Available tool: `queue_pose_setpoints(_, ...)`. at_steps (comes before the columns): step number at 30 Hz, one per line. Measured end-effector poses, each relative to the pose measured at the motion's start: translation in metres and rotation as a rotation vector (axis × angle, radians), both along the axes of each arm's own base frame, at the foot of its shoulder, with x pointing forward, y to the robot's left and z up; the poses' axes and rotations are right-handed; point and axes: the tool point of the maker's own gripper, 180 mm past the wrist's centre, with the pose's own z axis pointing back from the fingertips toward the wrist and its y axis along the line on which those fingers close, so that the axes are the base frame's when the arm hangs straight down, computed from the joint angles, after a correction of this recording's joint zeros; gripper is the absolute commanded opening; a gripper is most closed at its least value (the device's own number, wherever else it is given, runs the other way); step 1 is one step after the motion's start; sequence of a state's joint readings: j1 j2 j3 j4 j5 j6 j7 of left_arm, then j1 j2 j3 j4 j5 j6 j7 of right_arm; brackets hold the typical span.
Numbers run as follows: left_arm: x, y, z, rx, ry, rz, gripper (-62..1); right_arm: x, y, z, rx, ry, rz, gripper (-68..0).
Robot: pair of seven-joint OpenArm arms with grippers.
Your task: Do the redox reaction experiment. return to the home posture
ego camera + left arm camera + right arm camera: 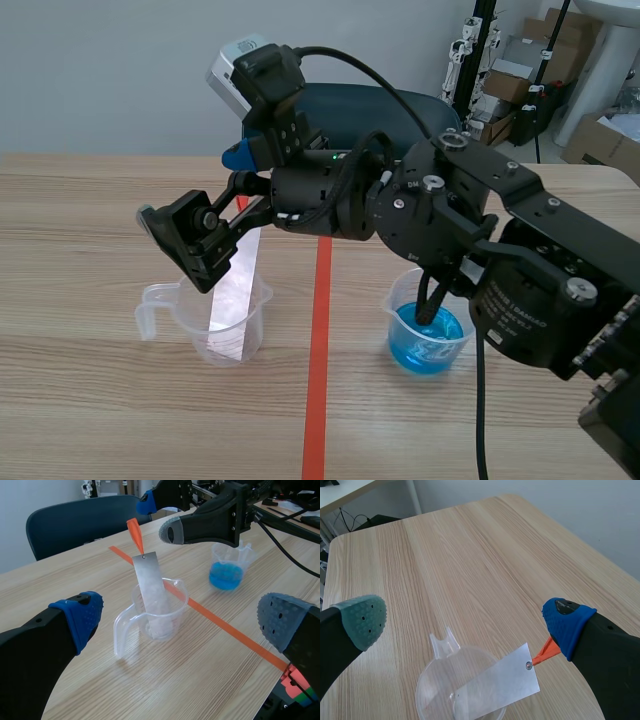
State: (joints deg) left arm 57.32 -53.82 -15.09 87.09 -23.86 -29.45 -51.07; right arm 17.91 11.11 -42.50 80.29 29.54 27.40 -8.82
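Right gripper (465,621): fingers wide apart, nothing between them, grey-green pad (365,617) on one side, blue pad (567,622) on the other. It hangs above the clear cup (432,680), pointing nearly level out over it. Metal strip (495,687) stands in that cup, leaning on the rim, upper end sticking out with an orange tag (544,654) on it. Tag is just beside my blue pad. The left wrist view shows a gap there, so I read no contact. Strip is free, held up by the cup only.

Left gripper (180,620): also spread open and empty, low and near the same cup, on the side away from the beaker. Not visible in the scene view.

Beaker of blue liquid (428,350) sits across the orange-red tape line (318,350) from the cup, well apart from it, on the wooden table (100,200). My right arm's bulky joints hang right over it. A dark cable or link crosses in front of the beaker; can't tell if anything dips in.

Step, my read: strip is parked in the cup, the experiment part is still to be done, and after that comes going home. Neither arm is home yet, and the right one is stretched far across the middle.

Next move calls for the right gripper to go up first, clear of the tag and strip top. Then it pulls back toward my right side, elbow kept high over the beaker. The left just backs off from the cup. Risk: a finger clipping the tag could tip the strip and the light cup.
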Motion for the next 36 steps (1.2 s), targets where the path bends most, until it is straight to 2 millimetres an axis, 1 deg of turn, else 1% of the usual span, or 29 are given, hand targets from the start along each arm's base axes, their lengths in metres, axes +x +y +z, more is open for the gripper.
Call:
queue_pose_setpoints(3, 0.000, 0.000, -0.003, 0.013, 0.006, 0.003, 1.4, 0.000, 0.000, 0.000, 0.000, 0.000, 0.000, 0.4)
queue_pose_setpoints(6, -0.001, 0.001, -0.015, 0.065, 0.053, -0.003, 1.4, 0.000, 0.000, 0.003, 0.014, -0.008, -0.001, 0.4)
queue_pose_setpoints(9, -0.001, 0.001, -0.013, 0.058, 0.047, -0.002, 1.4, 0.000, -0.005, 0.007, 0.010, -0.029, 0.001, 0.4)
queue_pose_setpoints(12, -0.001, 0.001, -0.019, 0.080, 0.068, -0.002, 1.4, -0.003, -0.009, 0.018, 0.009, -0.068, 0.010, 0.4)
queue_pose_setpoints(16, -0.001, 0.001, -0.017, 0.074, 0.062, -0.002, 1.4, -0.008, -0.013, 0.034, 0.015, -0.120, 0.027, 0.4)
queue_pose_setpoints(19, -0.001, 0.001, -0.019, 0.087, 0.070, -0.012, 1.4, -0.013, -0.020, 0.046, 0.041, -0.133, 0.038, 0.4)
queue_pose_setpoints(24, 0.001, 0.004, -0.029, 0.117, 0.121, 0.014, 1.4, -0.016, -0.035, 0.051, 0.030, -0.159, 0.045, 0.4)
queue_pose_setpoints(27, 0.003, 0.003, -0.021, 0.089, 0.095, 0.089, 1.4, -0.017, -0.042, 0.052, 0.007, -0.172, 0.047, 0.4)
queue_pose_setpoints(30, -0.001, -0.007, -0.007, 0.053, 0.073, 0.124, 1.4, -0.021, -0.050, 0.057, 0.004, -0.191, 0.054, 0.4)
queue_pose_setpoints(33, -0.005, -0.016, 0.002, 0.048, 0.066, 0.113, 1.4, -0.023, -0.063, 0.068, 0.030, -0.208, 0.048, 0.4)
queue_pose_setpoints(36, -0.002, -0.023, 0.004, 0.100, 0.091, 0.091, 1.4, -0.029, -0.076, 0.075, 0.019, -0.248, 0.062, 0.4)
